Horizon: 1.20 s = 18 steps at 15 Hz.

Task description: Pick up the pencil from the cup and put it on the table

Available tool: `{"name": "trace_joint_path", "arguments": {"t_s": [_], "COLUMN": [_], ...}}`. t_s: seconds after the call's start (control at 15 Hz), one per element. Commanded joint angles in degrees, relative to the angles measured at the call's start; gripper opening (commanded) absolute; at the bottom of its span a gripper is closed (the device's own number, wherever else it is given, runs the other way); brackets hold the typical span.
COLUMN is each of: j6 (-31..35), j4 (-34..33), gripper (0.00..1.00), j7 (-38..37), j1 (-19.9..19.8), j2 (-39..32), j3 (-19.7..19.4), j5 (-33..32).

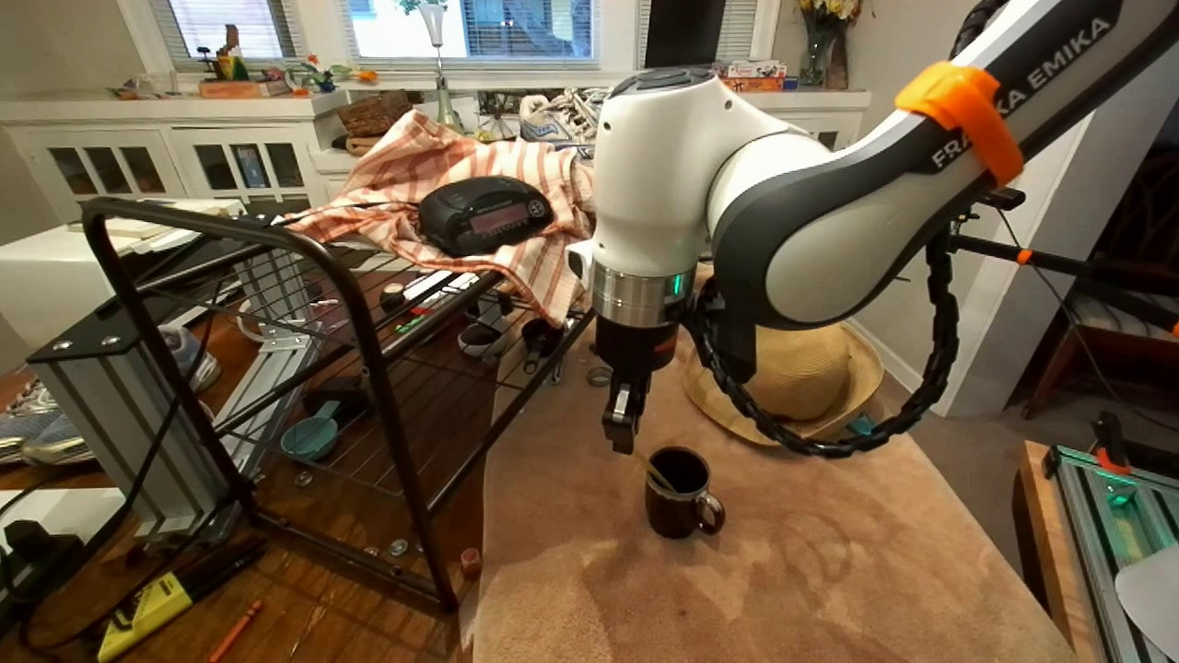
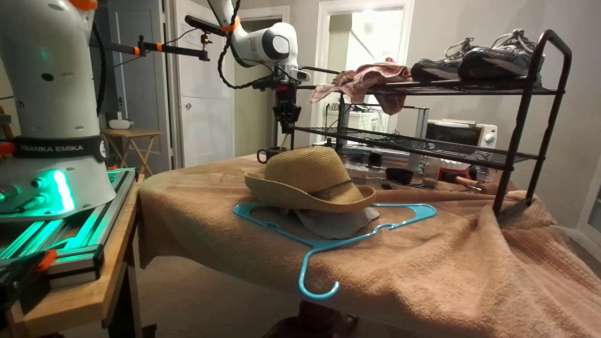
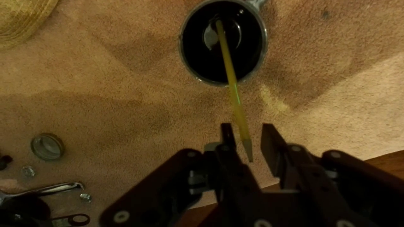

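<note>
Where the gripper [image 3: 247, 134] hangs: we see its jaws spread, the pointed end of the pencil [image 3: 235, 94] between them in the wrist view with a gap on either side; whether it lies level with the jaws or just under them we cannot tell.
Pencil: it leans in the cup [image 1: 671, 517], one end inside, and crosses the rim on the side away from the handle.
Cup mouth: it faces up, and we find open room inside on both sides of the pencil.
Table [image 1: 829, 589]: from the handle side we follow a broad tan stretch toward the long outer edge; in the wrist view it ends by the gripper at brown wood [image 3: 389, 164].
Straw hat [image 1: 801, 368]: near the cup but apart, its brim bounds our room on that side.
Wire rack [image 1: 401, 451]: its bars run along the tan surface's edge, and we see a strip of tan between them and the gripper.
Wooden bench [image 2: 77, 305]: well apart from the cup; a wedge of floor [image 1: 976, 460] shows between it and the table.
White cabinets [image 1: 166, 112]: farthest off, we see them under the windows [image 1: 470, 28].
</note>
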<state>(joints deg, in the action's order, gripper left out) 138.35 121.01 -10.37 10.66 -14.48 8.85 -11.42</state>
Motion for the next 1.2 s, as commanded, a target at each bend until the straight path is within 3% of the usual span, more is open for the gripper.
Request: {"name": "trace_joint_path", "arguments": {"t_s": [0.0, 0.07, 0.13, 0.27, 0.4, 1.13], "j6": [1.2, 1.3, 1.4, 1.2, 1.2, -5.0], "j4": [-1.5, -1.7, -1.9, -2.1, -2.1, -3.0], "gripper": [0.26, 0.20, 0.22, 0.07, 0.00, 0.02], "j7": [0.8, 0.9, 1.1, 1.2, 1.2, -3.5], "j1": [0.8, 0.8, 0.8, 0.8, 0.8, 3.0], "j2": [-1.3, -1.5, -1.6, -1.7, -1.8, 4.8], "j3": [-0.9, -0.9, -0.9, -0.9, -1.0, -1.1], "j5": [-0.6, -0.5, -0.4, -0.4, -0.3, -3.0]}}
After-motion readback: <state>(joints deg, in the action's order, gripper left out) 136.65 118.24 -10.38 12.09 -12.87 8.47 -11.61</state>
